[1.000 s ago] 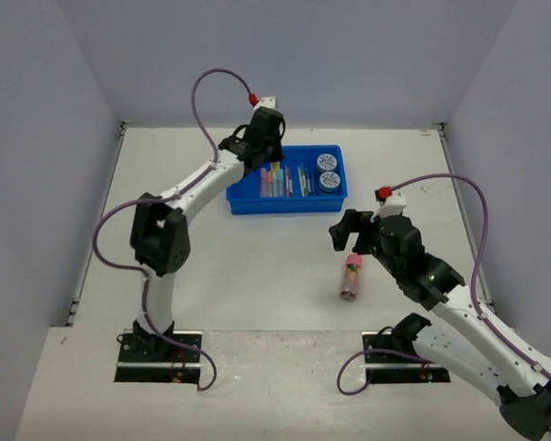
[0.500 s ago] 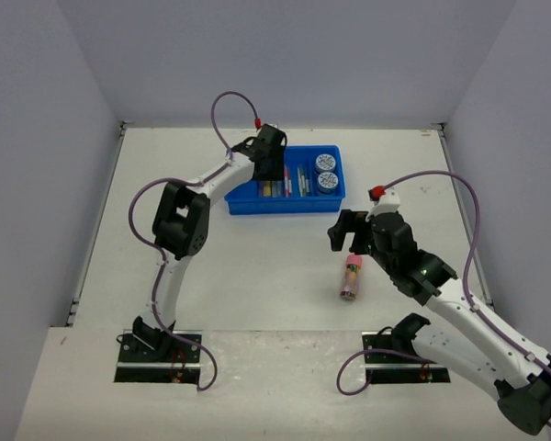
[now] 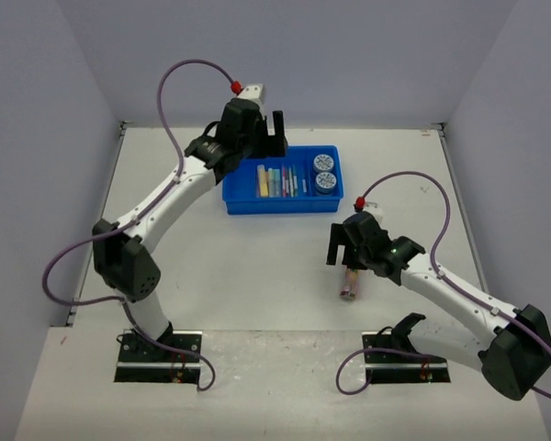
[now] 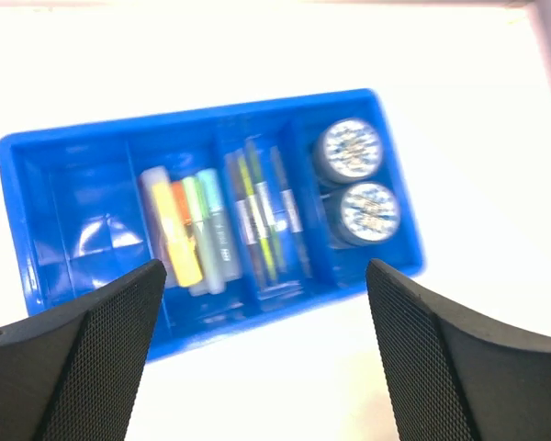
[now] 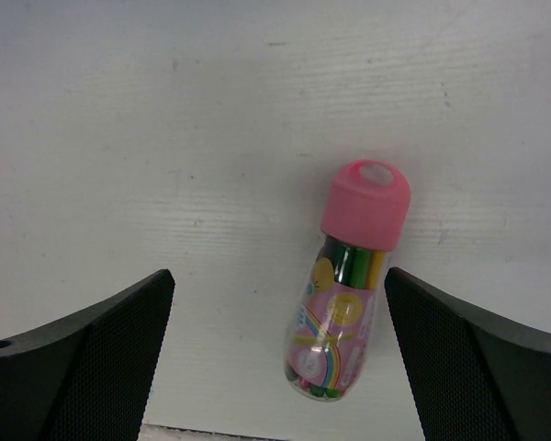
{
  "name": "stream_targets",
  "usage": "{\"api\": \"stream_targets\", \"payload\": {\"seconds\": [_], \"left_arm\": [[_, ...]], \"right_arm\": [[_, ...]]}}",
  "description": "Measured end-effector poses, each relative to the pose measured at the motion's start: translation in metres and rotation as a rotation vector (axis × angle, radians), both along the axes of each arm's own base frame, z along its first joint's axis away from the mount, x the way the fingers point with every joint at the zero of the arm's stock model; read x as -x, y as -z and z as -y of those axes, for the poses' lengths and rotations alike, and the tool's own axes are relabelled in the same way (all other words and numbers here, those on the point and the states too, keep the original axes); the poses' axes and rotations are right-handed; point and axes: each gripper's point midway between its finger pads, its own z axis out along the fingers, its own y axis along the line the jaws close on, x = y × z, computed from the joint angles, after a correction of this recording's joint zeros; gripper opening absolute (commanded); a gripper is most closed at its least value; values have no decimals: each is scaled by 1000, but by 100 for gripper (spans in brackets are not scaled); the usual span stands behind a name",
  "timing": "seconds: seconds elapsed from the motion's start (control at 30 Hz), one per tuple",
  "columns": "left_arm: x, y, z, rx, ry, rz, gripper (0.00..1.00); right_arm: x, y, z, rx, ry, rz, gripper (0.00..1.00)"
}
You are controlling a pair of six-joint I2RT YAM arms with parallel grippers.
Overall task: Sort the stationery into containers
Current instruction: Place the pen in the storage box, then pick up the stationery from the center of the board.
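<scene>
- White desk, pale walls all round, and one item left out on it: the pink tube, lying flat, well apart from the blue tray.
- Right jaws are spread wide, holding nothing, hanging right above the tube. They're clearly the nearer pair.
- The tube sits between them but off-centre, closer to the finger on the right of the wrist view. Its cap points away from the wrist, long axis roughly crosswise to the closing line, slightly tilted.
- Left jaws, wide and empty too, hover over the tray, with markers, pens and two discs inside.

White table: blue tray, pink tube
</scene>
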Motion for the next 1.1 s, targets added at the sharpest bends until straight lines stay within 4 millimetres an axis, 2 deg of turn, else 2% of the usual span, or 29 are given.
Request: {"api": "stream_targets", "payload": {"seconds": [0.07,0.13,0.17,0.23,0.37,0.4,0.43,0.47,0.6,0.63,0.67,0.77,0.93,1.03,1.1], "left_arm": [[20,-34,-2,44,24,62,94],[45,-60,-8,82,44,111,95],[56,-68,-11,102,53,137,96],[79,-72,-23,115,59,149,97],[111,-56,-44,121,53,127,97],[117,-51,-48,119,52,116,97],[120,-48,-48,123,54,117,97],[124,-41,-48,122,61,109,98],[138,-5,-51,97,81,37,98],[142,5,-52,91,87,16,99],[144,11,-51,90,95,4,100],[154,28,-48,96,122,-33,100],[182,37,-31,231,249,-42,100],[202,41,-12,346,372,-45,100],[216,41,2,438,469,-44,100]], "right_arm": [[6,11,3,21,21,-50,99],[11,21,6,37,38,-92,98],[14,26,7,42,46,-117,98],[19,35,7,53,59,-161,98],[32,54,8,59,77,-250,94],[36,58,8,59,80,-268,85],[39,61,9,57,87,-283,84],[43,66,9,59,91,-303,71],[52,84,10,89,103,-387,32],[53,87,10,95,103,-404,15],[52,88,8,88,103,-402,2],[49,87,3,74,86,-397,0],[43,82,-9,49,11,-338,0],[39,59,-33,-34,-104,-224,0],[35,32,-54,-152,-202,-106,0]]}}
